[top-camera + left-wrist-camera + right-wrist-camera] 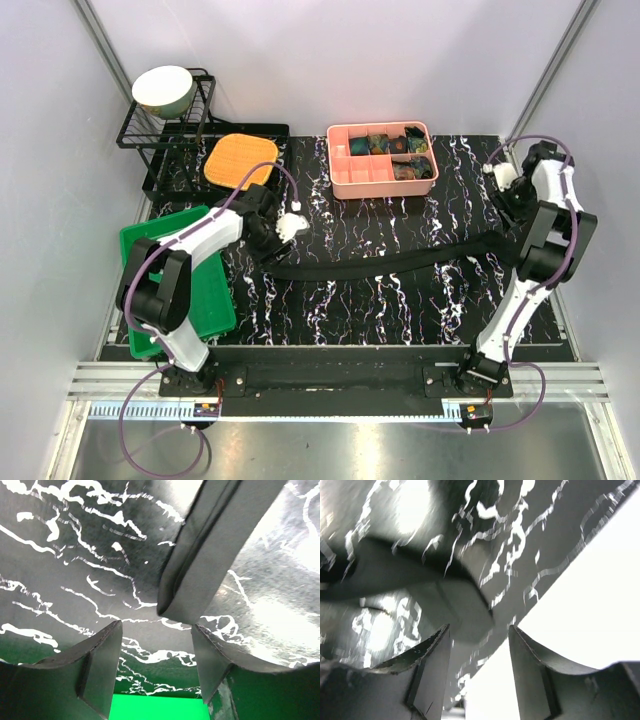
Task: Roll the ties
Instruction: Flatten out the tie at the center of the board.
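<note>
One black tie [390,263] lies stretched out across the black marbled mat [400,300], from left of centre to the right side. My left gripper [270,245] is open and empty at the tie's left end. In the left wrist view that end [200,575] lies flat just ahead of the open gripper [156,631], not between the fingers. My right gripper [516,222] is open and empty over the tie's right end. In the right wrist view that end [452,602] is blurred and sits just ahead of the gripper [479,630].
A pink divided box [337,160] at the back holds several rolled patterned ties [400,148]. A green tray [140,245] lies at the left, partly under the left arm. An orange pad [240,160], a black wire rack [165,135] and a bowl [163,90] stand back left.
</note>
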`<state>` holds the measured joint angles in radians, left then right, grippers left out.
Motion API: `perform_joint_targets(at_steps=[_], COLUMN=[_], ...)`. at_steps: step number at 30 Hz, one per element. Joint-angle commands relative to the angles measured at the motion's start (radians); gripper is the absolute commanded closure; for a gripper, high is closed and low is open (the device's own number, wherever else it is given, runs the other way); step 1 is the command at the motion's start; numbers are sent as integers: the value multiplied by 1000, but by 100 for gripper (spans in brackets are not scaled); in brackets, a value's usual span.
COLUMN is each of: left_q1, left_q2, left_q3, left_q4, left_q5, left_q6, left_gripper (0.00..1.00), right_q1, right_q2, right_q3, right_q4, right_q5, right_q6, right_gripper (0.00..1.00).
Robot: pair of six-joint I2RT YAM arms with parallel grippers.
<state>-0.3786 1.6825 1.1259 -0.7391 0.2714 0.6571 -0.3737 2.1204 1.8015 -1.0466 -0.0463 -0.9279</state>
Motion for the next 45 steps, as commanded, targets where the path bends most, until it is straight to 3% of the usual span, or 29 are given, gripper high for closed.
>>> perform_joint_targets(at_steps=[1, 3, 6, 7, 9, 14, 18, 20, 22, 24, 25, 27, 28, 30, 32, 34, 39, 40, 41, 43, 45], left_q1=[-37, -86, -134, -137, -138, -138, -140, -140, -137, -131, -128, -111, -102, -69, -51, -36, -55, -63, -77, -85, -85], left_q2=[-37, -23, 0, 8, 31, 57, 83, 92, 100, 109, 115, 123, 131, 138, 144, 137, 118, 114, 109, 86, 57], left_q3=[28, 37, 47, 55, 72, 60, 41, 28, 22, 9, 8, -3, -5, -9, -17, -20, 5, 14, 17, 29, 37], left_q4=[23, 29, 55, 55, 55, 67, 83, 93, 99, 99, 98, 90, 87, 75, 70, 69, 12, 9, 7, 6, 17], left_q5=[72, 54, 23, 28, 35, 38, 20, 2, -20, -38, -40, -46, -54, -55, -61, -63, 43, 51, 64, 90, 109], left_q6=[36, 58, 68, 68, 64, 84, 85, 85, 90, 98, 102, 119, 125, 147, 174, 193, 230, 222, 216, 199, 148], left_gripper=[38, 38, 37, 37, 37, 36, 35, 36, 40, 44, 46, 56, 59, 66, 74, 79, 74, 71, 57, 50, 41], right_q1=[-7, -8, -14, -30, -50, -96, -97, -97, -97, -97, -100, -109, -123, -146, -183, -202, -206, -208, -203, -203, -203], right_q2=[-160, -178, -220, -237, -258, -172, -97, -71, -22, 13, 19, 15, 12, -3, -14, -11, 3, 4, 9, 18, 41], right_q3=[-10, 15, -64, -101, -189, -231, -231, -234, -225, -231, -240, -283, -295, -304, -291, -266, -199, -195, -194, -156, -88], right_q4=[-87, -160, -216, -157, -83, 28, 112, 163, 187, 204, 224, 241, 252, 244, 226, 163, -4, -12, -9, 29, 27], right_q5=[-49, -118, -150, -152, -142, -119, -138, -142, -116, -89, -60, -34, 0, 22, 63, 112, 177, 192, 209, 223, 189], right_q6=[-55, -68, -107, -111, -109, -124, -106, -88, -88, -100, -121, -161, -208, -259, -356, -473, -710, -738, -759, -753, -676], right_gripper=[48, 49, 32, 21, 13, 6, 7, 11, 21, 36, 51, 66, 80, 92, 100, 100, 100, 98, 83, 64, 38])
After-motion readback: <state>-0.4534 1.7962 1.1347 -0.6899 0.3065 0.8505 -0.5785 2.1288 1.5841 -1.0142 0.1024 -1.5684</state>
